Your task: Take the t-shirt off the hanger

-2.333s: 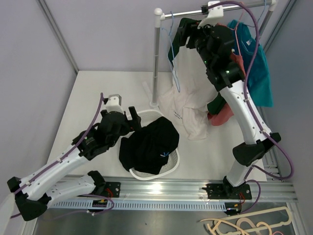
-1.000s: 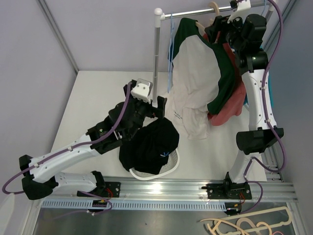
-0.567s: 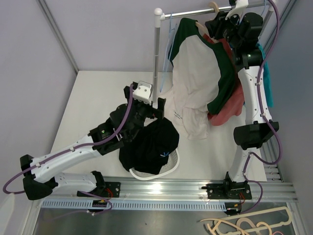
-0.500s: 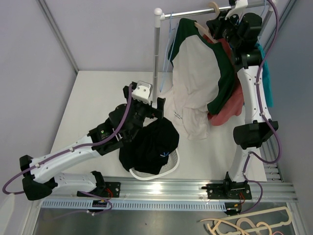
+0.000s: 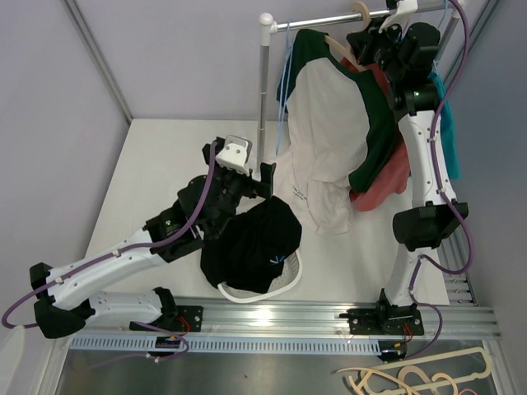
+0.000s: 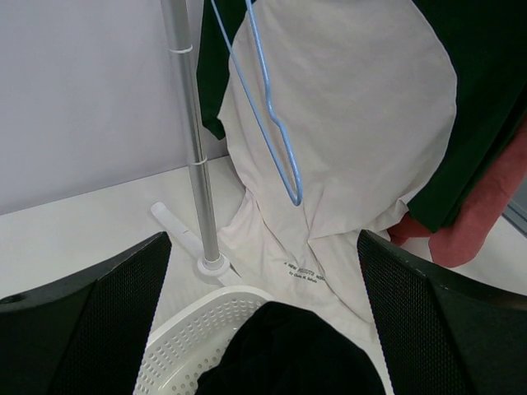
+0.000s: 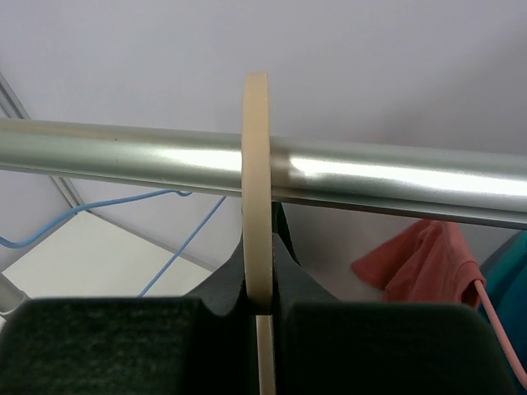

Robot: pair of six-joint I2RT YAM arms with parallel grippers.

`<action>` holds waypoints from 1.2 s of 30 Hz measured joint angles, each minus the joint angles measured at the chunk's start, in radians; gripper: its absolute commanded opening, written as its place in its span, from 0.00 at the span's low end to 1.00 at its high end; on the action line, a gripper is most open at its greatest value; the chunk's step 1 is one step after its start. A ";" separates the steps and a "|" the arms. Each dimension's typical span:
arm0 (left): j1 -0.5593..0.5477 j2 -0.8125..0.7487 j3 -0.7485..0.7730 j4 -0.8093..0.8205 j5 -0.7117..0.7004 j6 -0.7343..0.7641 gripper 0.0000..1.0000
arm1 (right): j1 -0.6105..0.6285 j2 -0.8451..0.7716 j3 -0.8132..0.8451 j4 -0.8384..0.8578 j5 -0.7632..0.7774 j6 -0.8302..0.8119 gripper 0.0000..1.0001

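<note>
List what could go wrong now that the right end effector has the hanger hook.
1. The right end effector is shut on only the thin beige hanger hook, which loops over the silver metal rail; a sideways pull rather than a lift might jam or slip it.
2. The white t-shirt with dark green sleeves hangs against a red garment and beside a blue wire hanger; lifting could drag or snag them.

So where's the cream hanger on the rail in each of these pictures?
Top external: the cream hanger is at the top right, hooked over the rail.
Left wrist: not in it.
Right wrist: dead centre, its hook over the rail and its neck pinched in the right arm's shut jaws.
Shared landmark: the blue wire hanger, seen in all three.
</note>
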 measured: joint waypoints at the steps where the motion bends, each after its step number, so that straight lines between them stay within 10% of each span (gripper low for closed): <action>1: 0.000 -0.004 0.000 0.000 0.000 0.000 0.99 | 0.001 -0.003 -0.002 -0.003 0.004 0.000 0.00; 27: 0.000 -0.088 -0.019 -0.026 -0.006 -0.015 1.00 | 0.050 -0.336 -0.254 -0.051 0.148 -0.018 0.00; 36: -0.153 -0.029 -0.058 0.161 -0.042 0.136 0.99 | 0.344 -0.428 -0.396 -0.101 0.719 0.048 0.00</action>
